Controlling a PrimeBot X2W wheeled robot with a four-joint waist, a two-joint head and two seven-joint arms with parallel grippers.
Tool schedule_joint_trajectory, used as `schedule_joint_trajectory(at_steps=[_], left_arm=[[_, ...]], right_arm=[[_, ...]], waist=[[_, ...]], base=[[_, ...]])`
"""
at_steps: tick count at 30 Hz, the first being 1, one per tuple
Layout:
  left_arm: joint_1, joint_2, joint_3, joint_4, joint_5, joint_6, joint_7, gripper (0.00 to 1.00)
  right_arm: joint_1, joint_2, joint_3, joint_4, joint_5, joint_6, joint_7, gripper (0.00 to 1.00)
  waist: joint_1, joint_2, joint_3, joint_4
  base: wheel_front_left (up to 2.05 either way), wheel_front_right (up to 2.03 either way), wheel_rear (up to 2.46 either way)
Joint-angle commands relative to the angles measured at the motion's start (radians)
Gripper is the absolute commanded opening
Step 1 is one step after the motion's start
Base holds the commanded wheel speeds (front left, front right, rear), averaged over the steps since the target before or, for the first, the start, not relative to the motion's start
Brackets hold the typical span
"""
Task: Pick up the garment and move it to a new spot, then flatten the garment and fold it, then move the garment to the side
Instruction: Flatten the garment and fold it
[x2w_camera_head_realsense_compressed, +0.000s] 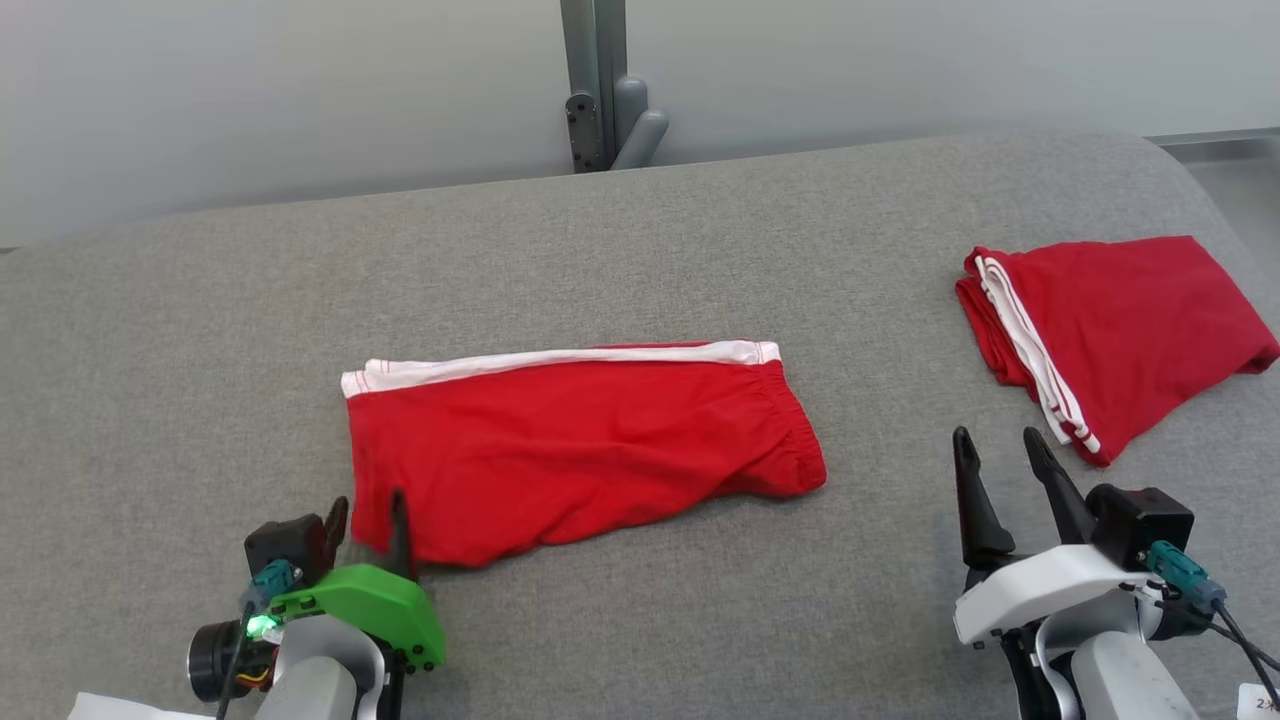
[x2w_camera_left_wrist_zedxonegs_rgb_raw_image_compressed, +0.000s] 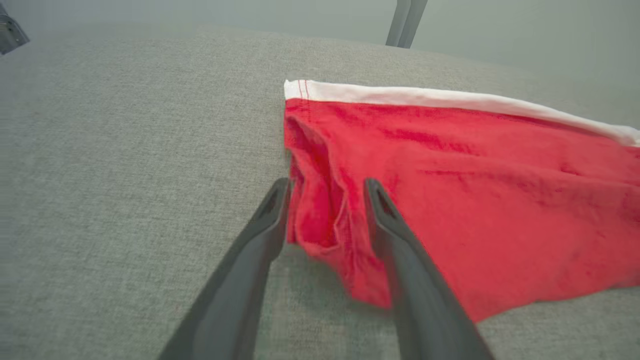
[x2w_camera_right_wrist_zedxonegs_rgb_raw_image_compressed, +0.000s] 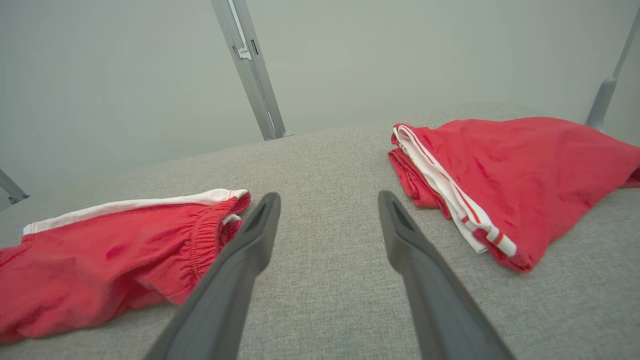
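Right, the grey padded surface (x2w_camera_head_realsense_compressed: 640, 250) sits under everything. The red shorts (x2w_camera_head_realsense_compressed: 580, 440) lie flat on it, long side running across. Their near-left corner is between the left gripper's (x2w_camera_head_realsense_compressed: 369, 502) jaws, and the rest runs ahead and off to the right of them. From the right gripper (x2w_camera_head_realsense_compressed: 997, 437) the shorts are well off to the left, gathered waist end nearest. A folded red pile (x2w_camera_head_realsense_compressed: 1120, 330) sits just ahead and right of the right jaws, apart from them. The left jaws are partly spread and straddle the bunched corner, one finger beside the edge and the other over the cloth, with no clear pinch. The right jaws are spread wide with nothing between. My read on handling: thin jersey, light and limp, so it will sag and drag on the fabric top. Pinch through all layers at a corner or along the white band (x2w_camera_head_realsense_compressed: 560, 360), not mid-panel. The head view gives the full outline and the spacing of both garments. The left wrist view gives the corner's layers and puckering at the tips. The right wrist view gives the waist elastic side-on.
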Motion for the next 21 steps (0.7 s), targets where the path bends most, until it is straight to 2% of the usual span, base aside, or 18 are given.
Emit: schedule_joint_trajectory(at_steps=[1, 6, 13, 15, 16, 21], left_arm=[[0.025, 0.002, 0.010, -0.031, 0.022, 0.013, -0.003, 1.00], [0.094, -0.006, 0.052, -0.176, 0.113, 0.033, -0.003, 1.00], [0.179, -0.027, 0.094, -0.317, 0.191, 0.015, -0.003, 1.00], [0.196, -0.030, 0.101, -0.333, 0.202, 0.007, -0.003, 1.00], [0.206, -0.033, 0.106, -0.334, 0.215, -0.005, -0.003, 1.00], [0.219, -0.038, 0.118, -0.326, 0.225, -0.020, -0.003, 1.00]], right_arm=[[0.012, -0.003, 0.001, 0.003, -0.008, 0.000, 0.000, 1.00], [-0.009, -0.003, 0.022, -0.002, -0.026, 0.000, 0.000, 1.00], [-0.064, -0.003, 0.058, 0.051, -0.054, -0.001, 0.000, 1.00], [-0.087, -0.003, 0.070, 0.090, -0.065, -0.001, 0.000, 1.00], [-0.130, -0.005, 0.069, 0.162, -0.095, -0.001, 0.000, 1.00], [-0.200, -0.004, 0.016, 0.342, -0.109, -0.001, 0.000, 1.00]], waist=[[0.0000, 0.0000, 0.001, 0.007], [0.0000, 0.0000, 0.015, 0.048], [0.0000, 0.0000, 0.033, 0.143], [0.0000, 0.0000, 0.041, 0.177], [0.0000, 0.0000, 0.053, 0.223], [0.0000, 0.0000, 0.068, 0.283]], base=[[0.00, 0.00, 0.00], [0.00, 0.00, 0.00], [0.00, 0.00, 0.00], [0.00, 0.00, 0.00], [0.00, 0.00, 0.00], [0.00, 0.00, 0.00]])
